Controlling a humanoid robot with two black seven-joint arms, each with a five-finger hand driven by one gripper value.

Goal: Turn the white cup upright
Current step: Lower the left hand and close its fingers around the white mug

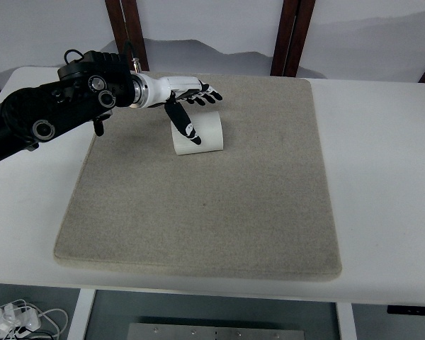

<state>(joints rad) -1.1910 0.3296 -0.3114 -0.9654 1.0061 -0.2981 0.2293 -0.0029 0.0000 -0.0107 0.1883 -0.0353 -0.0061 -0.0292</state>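
A white cup lies on its side on the grey mat, towards its far side, a little left of centre. Its ends point left and right, so neither end faces up. My left arm comes in from the left edge. The black fingers stretch out flat by the cup's far side, and the thumb hangs down across the cup's left front. The fingers look spread, not curled round the cup. My right arm does not show.
The mat lies on a white table. Dark wooden posts stand behind the table's far edge. Cables lie on the floor at the lower left.
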